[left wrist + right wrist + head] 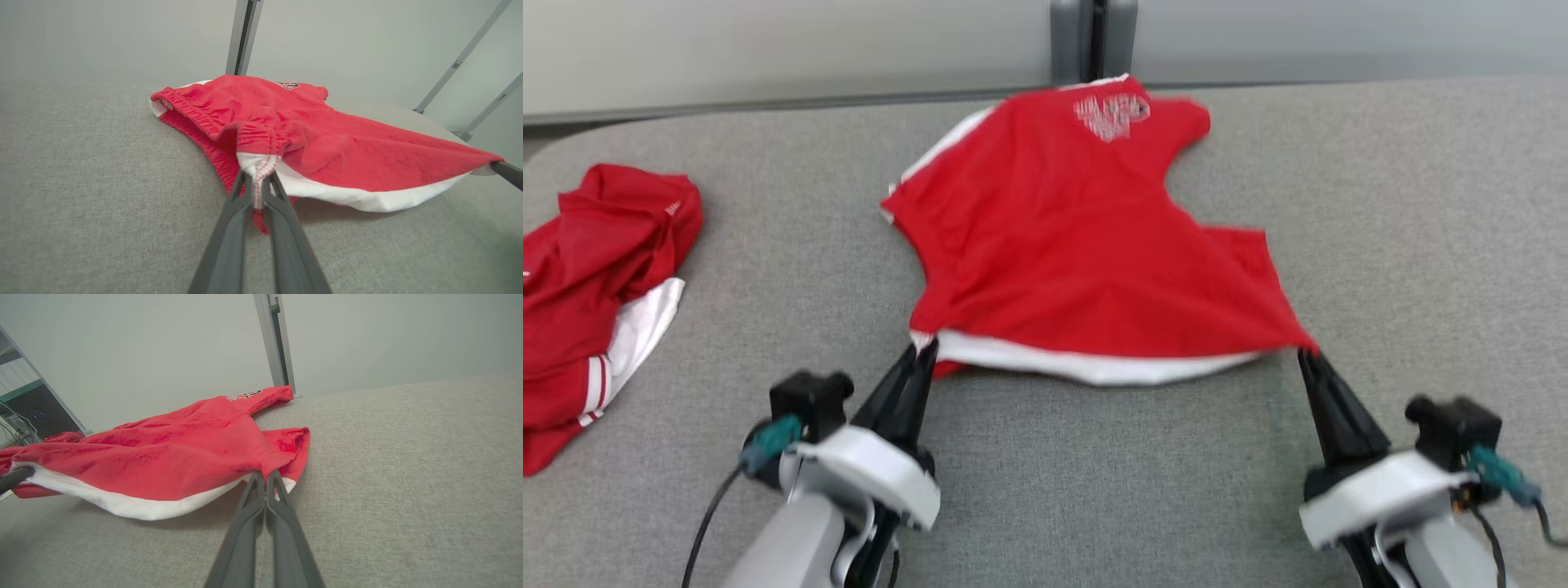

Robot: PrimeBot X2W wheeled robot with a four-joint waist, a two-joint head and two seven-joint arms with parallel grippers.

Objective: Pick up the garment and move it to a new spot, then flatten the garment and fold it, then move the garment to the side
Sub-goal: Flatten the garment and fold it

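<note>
At near corners: left hand (927, 348), right hand (1303, 354) clamped tight on garment (1078, 245).

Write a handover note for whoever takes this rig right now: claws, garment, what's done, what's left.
Left claw: shut on the near left corner of the red garment, at its white band.
Right claw: shut on the near right corner.
Garment: near edge lifted and stretched between the claws, far end resting on the grey padded surface.
Second red garment: crumpled at the left, apart from both claws.
Done: corners gripped. Left: flatten, fold, move aside.
</note>
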